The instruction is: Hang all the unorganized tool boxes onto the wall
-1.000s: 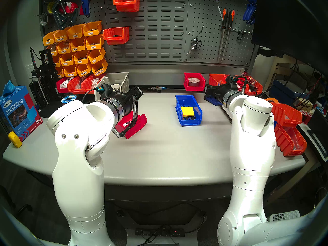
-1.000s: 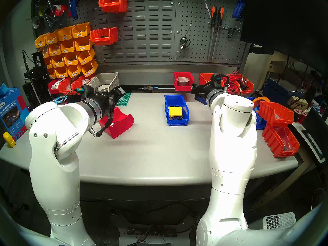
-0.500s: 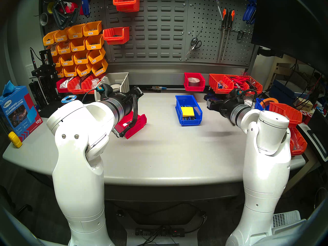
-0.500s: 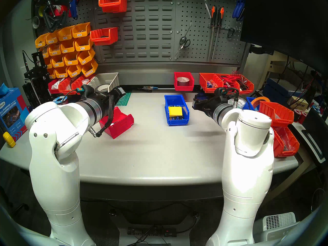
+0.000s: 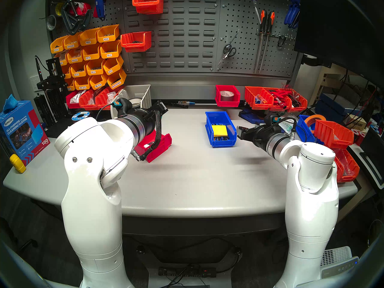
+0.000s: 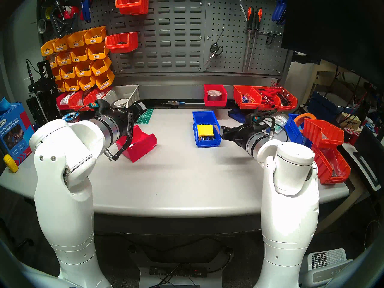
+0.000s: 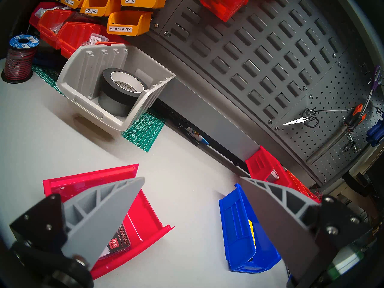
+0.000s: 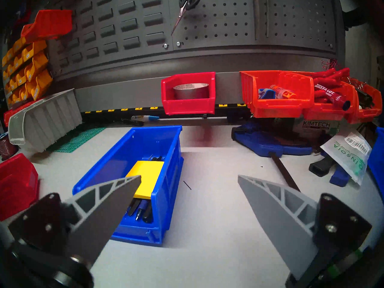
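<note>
A blue tool box (image 5: 220, 128) (image 8: 135, 177) with a yellow pad and pens stands mid-table. My right gripper (image 8: 189, 176) (image 5: 240, 132) hovers open just right of it, empty, its left finger over the box's near end. A crimson tool box (image 5: 160, 146) (image 7: 143, 214) holding a blade pack lies under my left wrist. My left gripper (image 7: 192, 178) is open and empty above its far edge. Another crimson tool box (image 5: 227, 95) (image 8: 188, 94) with a tape roll hangs on the grey strip at the foot of the wall (image 5: 187, 32).
Orange-red bins (image 5: 332, 133) crowd the table's right edge and hang on the wall (image 5: 136, 41). Yellow labelled bins (image 5: 89, 57) fill the wall's left. A grey bin (image 7: 116, 88) with tape sits behind my left gripper. A blue clamp (image 8: 270, 144) lies right of the blue box.
My right arm has drawn back from the hung crimson box at the wall's foot and come down toward me, beside the blue box. The left arm has not moved.
</note>
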You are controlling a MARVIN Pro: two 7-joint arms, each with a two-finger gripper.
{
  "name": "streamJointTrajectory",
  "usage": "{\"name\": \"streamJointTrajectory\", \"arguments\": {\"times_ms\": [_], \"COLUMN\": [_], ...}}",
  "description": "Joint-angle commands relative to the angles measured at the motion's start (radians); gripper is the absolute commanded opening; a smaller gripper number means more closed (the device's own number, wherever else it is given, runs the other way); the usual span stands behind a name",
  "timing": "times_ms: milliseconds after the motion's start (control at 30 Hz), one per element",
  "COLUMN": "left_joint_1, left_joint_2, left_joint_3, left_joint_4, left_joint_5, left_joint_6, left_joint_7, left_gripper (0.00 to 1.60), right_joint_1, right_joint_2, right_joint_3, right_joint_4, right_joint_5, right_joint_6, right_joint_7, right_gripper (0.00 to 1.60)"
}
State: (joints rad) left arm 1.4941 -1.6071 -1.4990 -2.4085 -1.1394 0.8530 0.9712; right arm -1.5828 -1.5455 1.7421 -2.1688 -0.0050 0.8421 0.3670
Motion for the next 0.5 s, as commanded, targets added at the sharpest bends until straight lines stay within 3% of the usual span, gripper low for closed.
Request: {"name": "streamJointTrajectory", "arguments": {"times_ms": [0, 467], "left_joint_1": [-0.002, -0.002], "left_joint_2": [0.001, 0.001], "left_joint_3": [0.001, 0.001], "left_joint_4": [-0.01, -0.01], "left_joint_5": [0.001, 0.001], "left_joint_6": [0.0, 0.0], "left_joint_7": [0.0, 0.0], "left_gripper": [1.6, 1.6], "right_joint_1": [0.004, 0.051], "right_joint_2": [-0.017, -0.051], "right_joint_3": [-0.029, -0.07], "right_joint_4": [0.019, 0.078], "right_joint_5": [-0.022, -0.057], "right_joint_6": [-0.067, -0.109], "right_joint_7": [-0.031, -0.095], "right_gripper": [1.6, 1.6]}}
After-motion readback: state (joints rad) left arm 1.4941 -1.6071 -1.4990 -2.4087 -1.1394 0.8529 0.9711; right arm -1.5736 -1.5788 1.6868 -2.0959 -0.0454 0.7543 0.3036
